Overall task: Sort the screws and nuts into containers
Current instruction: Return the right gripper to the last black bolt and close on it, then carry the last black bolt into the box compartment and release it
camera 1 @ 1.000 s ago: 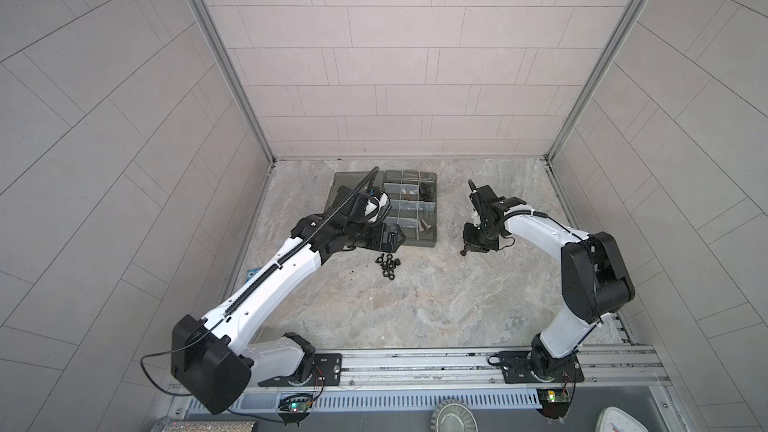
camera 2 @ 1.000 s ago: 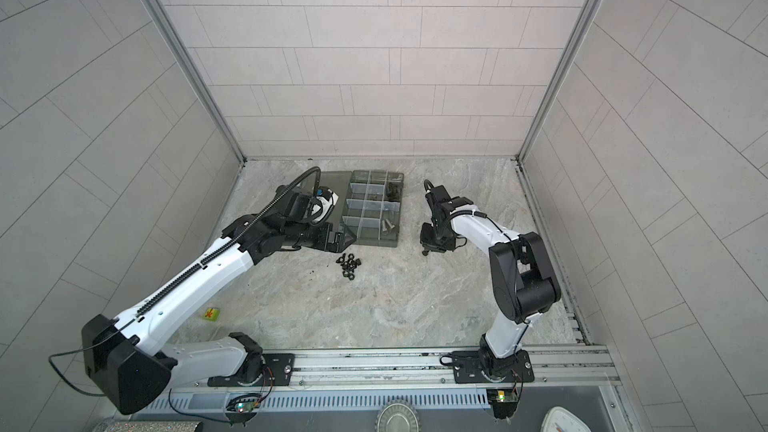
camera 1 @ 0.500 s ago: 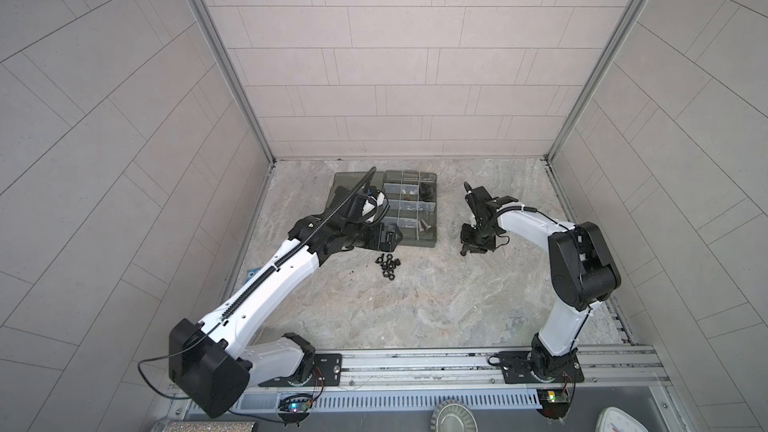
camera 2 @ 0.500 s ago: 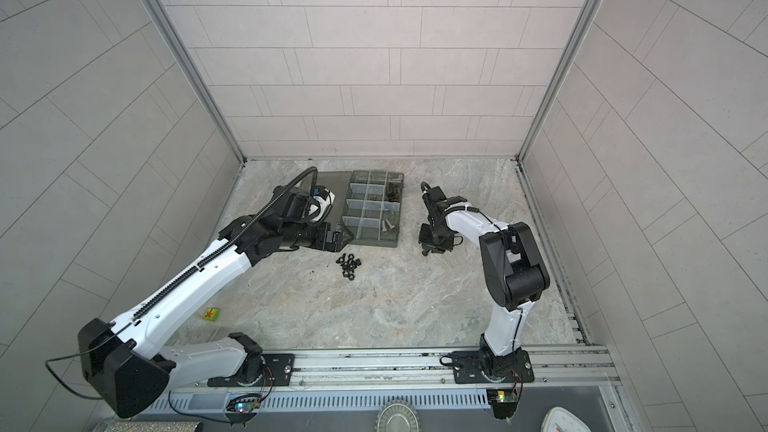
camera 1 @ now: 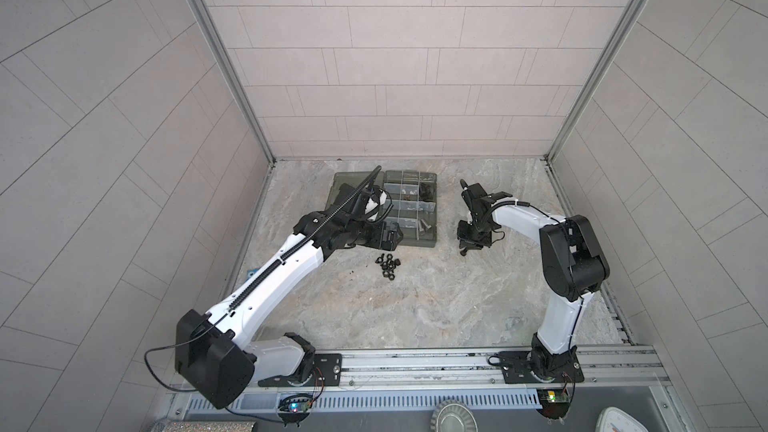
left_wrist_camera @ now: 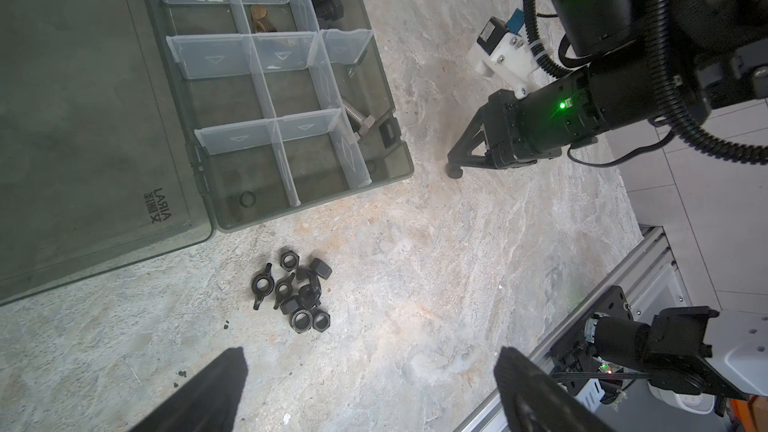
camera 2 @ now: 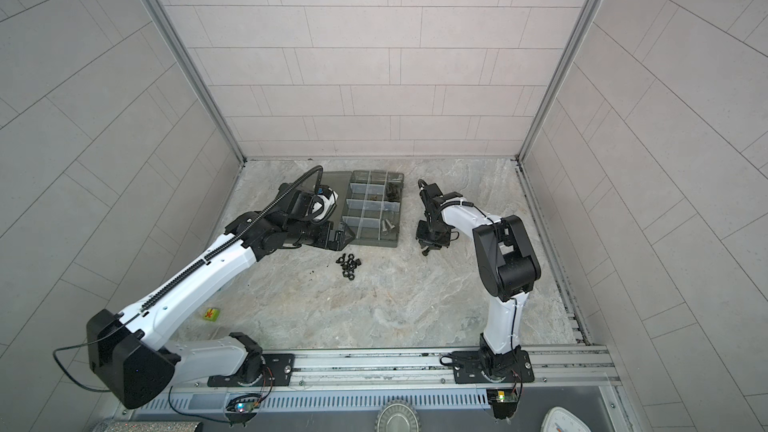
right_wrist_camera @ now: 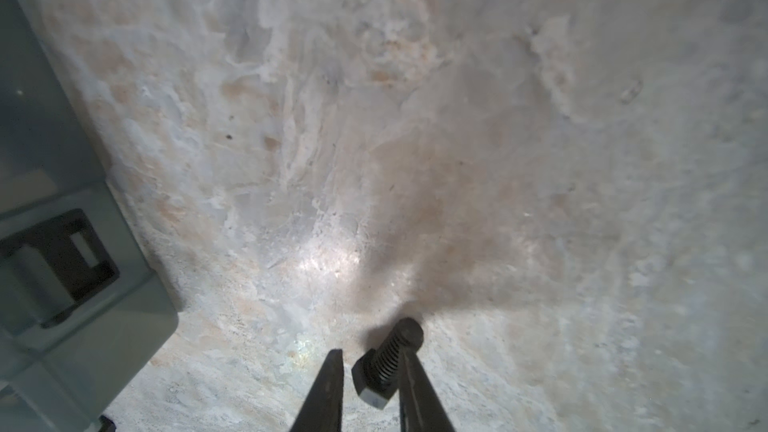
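You get even, diffuse light in both top views, shadows faint. Your right wrist view runs soft: organizer box (right_wrist_camera: 62, 243) blurred, glare patch on tabletop (right_wrist_camera: 328, 259), broad dark shadow beyond screw (right_wrist_camera: 388, 357). Left wrist view sharp.

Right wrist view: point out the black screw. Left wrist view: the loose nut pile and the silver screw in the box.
black screw (right_wrist_camera: 388, 361): right wrist view, on its threaded shank.
nut pile (left_wrist_camera: 308, 292): left wrist view, on a nut near the middle.
silver screw (left_wrist_camera: 353, 114): left wrist view, on its threaded shank.
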`<control>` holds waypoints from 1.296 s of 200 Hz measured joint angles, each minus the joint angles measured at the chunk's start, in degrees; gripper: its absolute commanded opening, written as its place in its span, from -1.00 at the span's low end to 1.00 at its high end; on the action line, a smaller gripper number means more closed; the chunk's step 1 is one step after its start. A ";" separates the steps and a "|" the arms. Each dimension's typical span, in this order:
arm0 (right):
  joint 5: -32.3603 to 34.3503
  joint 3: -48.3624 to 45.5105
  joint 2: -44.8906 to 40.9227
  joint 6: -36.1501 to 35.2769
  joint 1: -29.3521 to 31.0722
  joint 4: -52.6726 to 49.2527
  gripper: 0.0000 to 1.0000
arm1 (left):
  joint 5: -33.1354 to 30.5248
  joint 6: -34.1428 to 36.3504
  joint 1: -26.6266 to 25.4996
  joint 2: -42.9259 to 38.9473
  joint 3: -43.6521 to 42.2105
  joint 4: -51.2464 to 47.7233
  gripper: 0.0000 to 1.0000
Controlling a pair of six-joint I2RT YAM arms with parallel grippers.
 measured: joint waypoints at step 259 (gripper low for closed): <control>-0.81 11.61 4.20 0.83 -0.13 -6.80 -0.90 | 0.44 3.98 0.37 4.02 2.14 -0.26 1.00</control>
